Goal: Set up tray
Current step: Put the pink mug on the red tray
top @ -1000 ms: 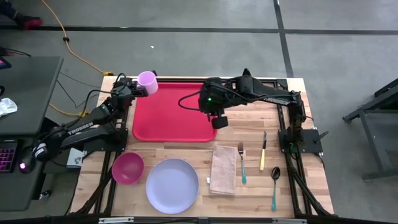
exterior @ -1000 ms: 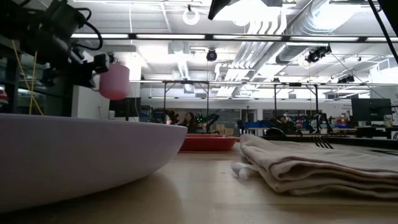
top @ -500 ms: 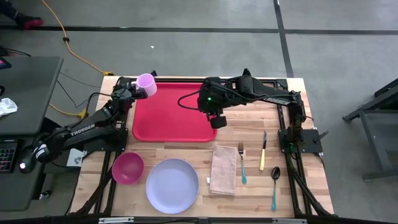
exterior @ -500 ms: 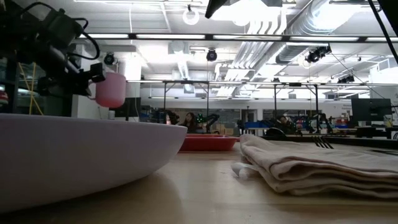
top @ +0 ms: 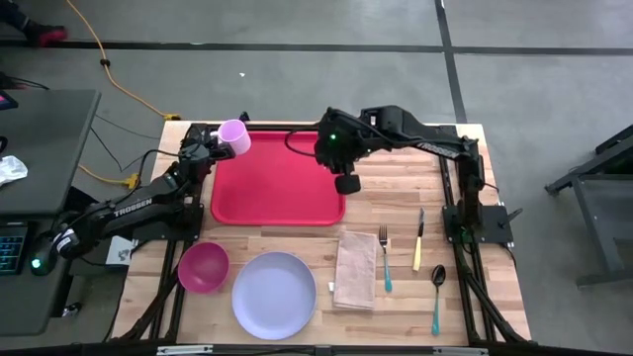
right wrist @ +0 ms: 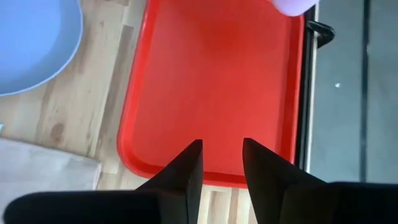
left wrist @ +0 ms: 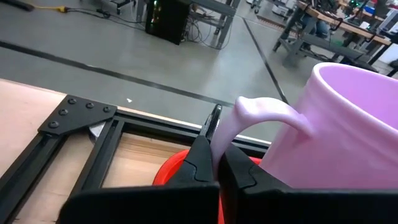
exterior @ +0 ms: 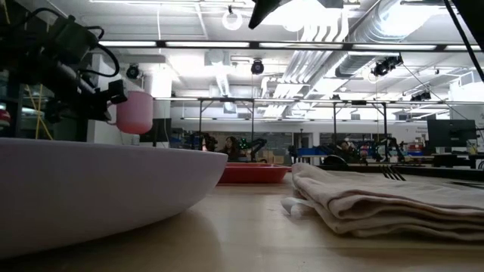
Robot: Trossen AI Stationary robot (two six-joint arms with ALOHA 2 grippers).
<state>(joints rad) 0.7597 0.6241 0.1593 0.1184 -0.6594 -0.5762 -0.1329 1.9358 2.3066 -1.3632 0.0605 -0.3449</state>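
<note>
The table [top: 396, 213] is pale wood planks in a black metal frame, standing on a grey concrete floor crossed by dark lines. The red tray [top: 277, 178] lies flat on the far half of the table, left of centre. Nearer the front edge sit a magenta bowl [top: 203, 267], a round lavender plate [top: 274, 294] and a folded beige napkin [top: 355, 270]. To the napkin's right lie a fork [top: 385, 259], a knife [top: 418, 240] and a spoon [top: 436, 294], all well apart from the tray. From table height the room behind is a large workshop with strip lights, ceiling ducts and benches.

In that low view the plate's rim fills the left foreground and hides most of the table; the tray [exterior: 253, 174] shows only as a thin red edge far off. The right arm's own camera cuts the plate to a corner, and the mug is only a sliver at the frame edge.

The left gripper [top: 210, 146] hangs over the tray's far left corner, clenched on the handle of a pale pink mug [top: 234, 135], which it holds upright in the air above the rim. The right gripper [top: 346, 184] points down over the tray's right edge, its fingers [right wrist: 186, 168] parted and holding nothing.
</note>
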